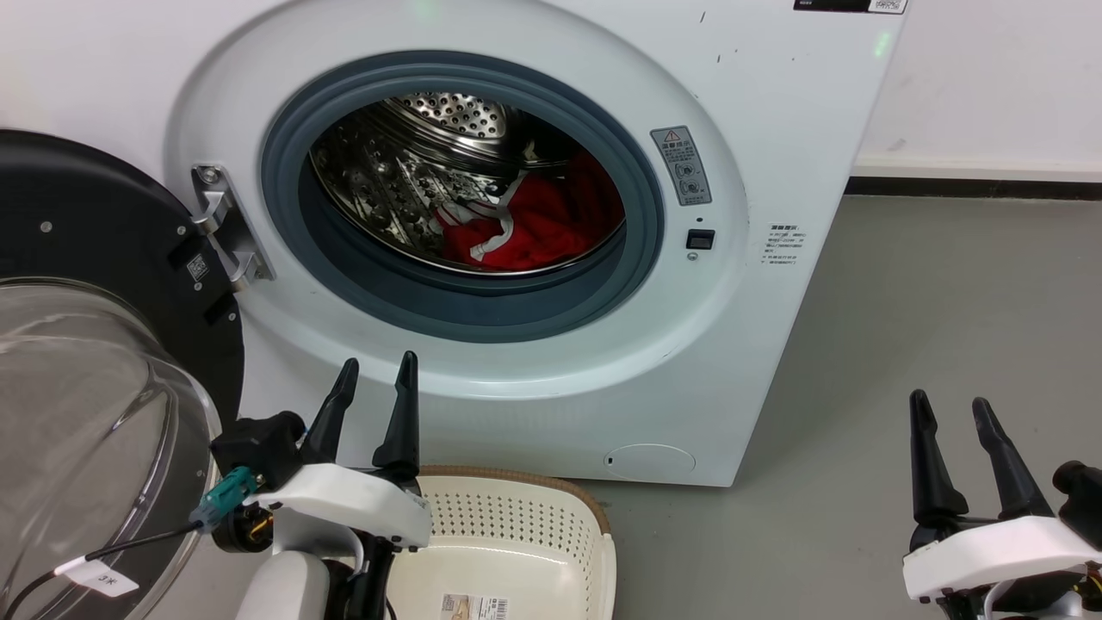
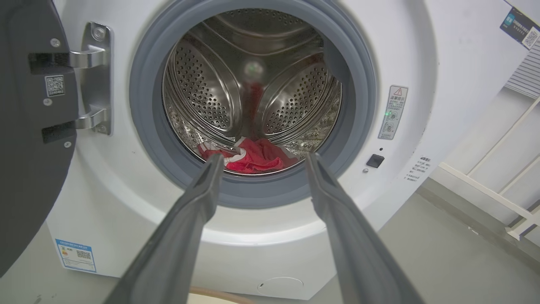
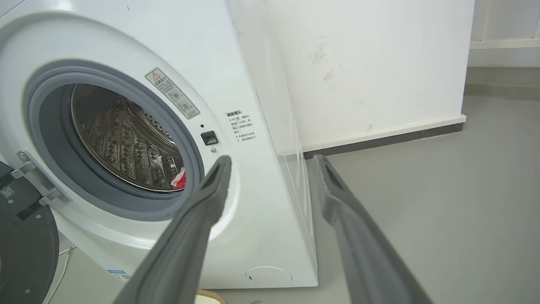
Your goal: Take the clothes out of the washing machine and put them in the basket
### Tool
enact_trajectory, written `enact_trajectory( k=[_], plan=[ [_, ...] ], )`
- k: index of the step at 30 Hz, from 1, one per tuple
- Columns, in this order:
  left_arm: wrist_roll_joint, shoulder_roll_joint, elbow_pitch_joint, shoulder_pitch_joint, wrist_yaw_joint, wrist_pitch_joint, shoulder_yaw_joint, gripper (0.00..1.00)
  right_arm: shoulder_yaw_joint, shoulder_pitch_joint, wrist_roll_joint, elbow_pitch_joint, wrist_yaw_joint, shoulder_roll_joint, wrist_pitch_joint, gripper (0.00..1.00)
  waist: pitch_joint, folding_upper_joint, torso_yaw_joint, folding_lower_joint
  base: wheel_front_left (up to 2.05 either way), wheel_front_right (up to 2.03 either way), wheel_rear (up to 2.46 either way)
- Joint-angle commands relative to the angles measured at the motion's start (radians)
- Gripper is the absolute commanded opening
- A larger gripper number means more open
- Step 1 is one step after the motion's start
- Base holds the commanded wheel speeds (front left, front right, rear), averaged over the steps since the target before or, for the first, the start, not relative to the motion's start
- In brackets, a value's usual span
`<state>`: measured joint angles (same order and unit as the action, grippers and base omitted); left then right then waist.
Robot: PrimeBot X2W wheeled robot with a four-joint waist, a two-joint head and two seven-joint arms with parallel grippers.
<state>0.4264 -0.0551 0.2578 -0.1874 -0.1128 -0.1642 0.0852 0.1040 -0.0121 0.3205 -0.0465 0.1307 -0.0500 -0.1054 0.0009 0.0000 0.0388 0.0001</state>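
Observation:
The white washing machine (image 1: pixel 758 86) stands with its door swung open to the left. Red clothes (image 1: pixel 542 220) with white trim lie at the bottom of the steel drum; the left wrist view shows the clothes (image 2: pixel 255 156) too, and a red scrap of clothes (image 3: pixel 180 180) peeks out in the right wrist view. The cream basket (image 1: pixel 525 517) sits on the floor below the door ring, holding no fabric. My left gripper (image 1: pixel 376 372) is open, outside the machine and below the drum opening. My right gripper (image 1: pixel 951 412) is open over the floor at the machine's right.
The black-rimmed glass door (image 1: pixel 95 370) juts out at the left, close to my left arm. Grey floor (image 1: pixel 947 327) stretches to the right of the machine, up to a white wall with a dark skirting (image 1: pixel 973 185).

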Motion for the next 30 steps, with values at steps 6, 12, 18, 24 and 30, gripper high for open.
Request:
enact_trajectory(
  k=[6, 12, 18, 24, 30],
  plan=[
    [-0.083, -0.009, 0.011, -0.025, 0.012, -0.023, 0.011, 1.0, 0.006, -0.009, -0.086, 0.019, 0.0, -0.001, -0.005, 1.0, 0.0, 0.0, 0.004, -0.0001, 0.0, 0.0, 0.0],
    [-0.138, -0.011, 0.019, -0.033, 0.016, -0.037, 0.02, 1.0, 0.01, -0.015, -0.145, 0.027, 0.0, -0.001, -0.009, 1.0, 0.002, 0.0, 0.005, -0.0001, 0.0, 0.0, 0.0],
    [-0.19, -0.013, 0.026, -0.036, 0.021, -0.05, 0.025, 1.0, 0.012, -0.02, -0.194, 0.035, 0.0, -0.001, -0.012, 1.0, 0.004, 0.0, 0.004, -0.0001, 0.0, 0.0, 0.0],
    [-0.229, -0.014, 0.036, -0.042, 0.026, -0.061, 0.027, 1.0, 0.015, -0.025, -0.234, 0.04, 0.0, -0.001, -0.017, 1.0, 0.006, 0.0, 0.005, -0.0001, 0.0, 0.0, 0.0],
    [-0.271, -0.014, 0.047, -0.048, 0.028, -0.072, 0.028, 1.0, 0.016, -0.028, -0.278, 0.042, 0.0, -0.001, -0.027, 1.0, 0.006, 0.0, 0.006, -0.0001, 0.0, 0.0, 0.0]
  ],
)
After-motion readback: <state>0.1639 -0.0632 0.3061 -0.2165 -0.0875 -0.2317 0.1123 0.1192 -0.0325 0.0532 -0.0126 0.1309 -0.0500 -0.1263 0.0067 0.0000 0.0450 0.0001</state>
